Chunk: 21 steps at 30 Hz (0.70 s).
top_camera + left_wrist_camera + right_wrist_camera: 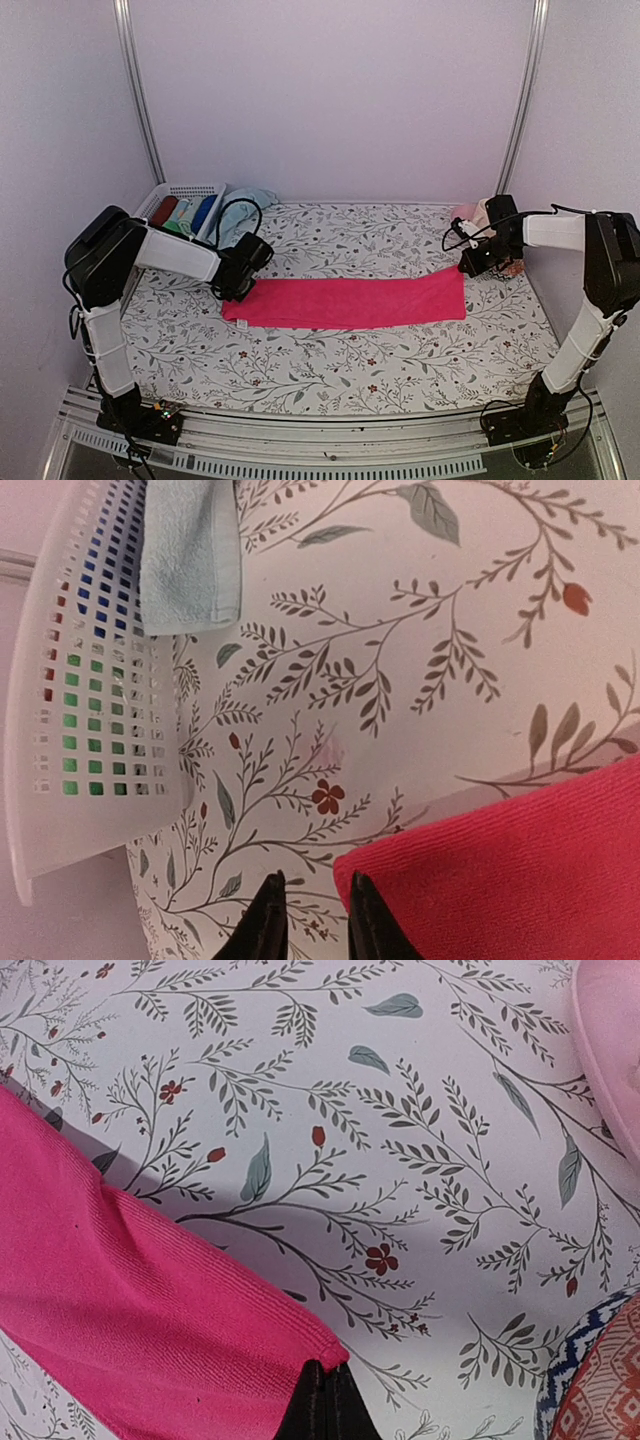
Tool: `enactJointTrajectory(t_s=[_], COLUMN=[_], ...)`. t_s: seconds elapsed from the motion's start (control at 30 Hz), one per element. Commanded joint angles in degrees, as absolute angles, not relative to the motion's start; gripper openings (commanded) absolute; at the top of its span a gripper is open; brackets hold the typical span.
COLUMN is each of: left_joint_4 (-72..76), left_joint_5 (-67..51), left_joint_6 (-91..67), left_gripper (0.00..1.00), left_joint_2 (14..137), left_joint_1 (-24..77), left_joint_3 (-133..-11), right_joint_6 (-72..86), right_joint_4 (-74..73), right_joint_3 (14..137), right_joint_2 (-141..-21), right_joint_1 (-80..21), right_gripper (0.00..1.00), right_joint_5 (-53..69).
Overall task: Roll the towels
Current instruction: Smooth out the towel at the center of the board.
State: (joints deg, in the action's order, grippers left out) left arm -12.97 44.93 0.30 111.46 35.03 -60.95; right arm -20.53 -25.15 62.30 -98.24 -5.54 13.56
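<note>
Pinched between the pressed-together fingers of the right gripper (322, 1385) is the far right corner of the pink towel (350, 303), which is laid flat, lengthwise, across the middle of the table (330, 375). The left gripper (315, 885) is held narrowly spread at the towel's left end; whether cloth is caught cannot be told. The pale blue towel (190, 560) is cut off by the left wrist view, beside a white basket (100, 730) whose rolls (203, 212) are half seen. The table is covered in floral print and enclosed by plain pale walls (330, 100).

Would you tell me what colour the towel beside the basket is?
The towel is pale blue, clearest in the left wrist view.
</note>
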Motion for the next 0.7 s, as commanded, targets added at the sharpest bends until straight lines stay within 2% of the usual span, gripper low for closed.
enactJointTrajectory(t_s=[0.0,0.17,0.4,0.47,0.53,0.67], left_joint_4=[-13.41,-13.37,-12.11,-11.49,-11.47,-10.85], left_joint_5=[47.01,47.45,46.27,45.70,44.82,42.63], left_joint_6=[-1.48,-1.74,-2.38,-2.50,-2.74,-2.08], left_gripper=[0.21,0.13,0.12,0.18,0.28,0.49], left_joint_2=[112.15,115.09,113.94,113.25,109.63,103.59], left_joint_1=[34.07,33.30,31.32,31.20,31.16,31.20], left_joint_3=[-61.36,-61.24,-59.39,-58.76,-58.43,-57.32], right_joint_6=[-20.54,-20.37,-20.08,-20.27,-20.76,-23.39], right_joint_4=[-23.37,-22.36,-22.06,-22.15,-22.48,-23.07], right_joint_3=[62.76,62.59,63.26,63.33,63.46,62.96], right_joint_2=[-98.71,-99.82,-102.59,-102.30,-100.88,-95.38], right_joint_1=[-5.19,-5.23,-5.23,-5.22,-5.55,-7.45], right_gripper=[0.02,0.02,0.05,0.14,0.28,0.42], right_joint_5=[10.43,7.20,4.86,4.66,4.57,6.72])
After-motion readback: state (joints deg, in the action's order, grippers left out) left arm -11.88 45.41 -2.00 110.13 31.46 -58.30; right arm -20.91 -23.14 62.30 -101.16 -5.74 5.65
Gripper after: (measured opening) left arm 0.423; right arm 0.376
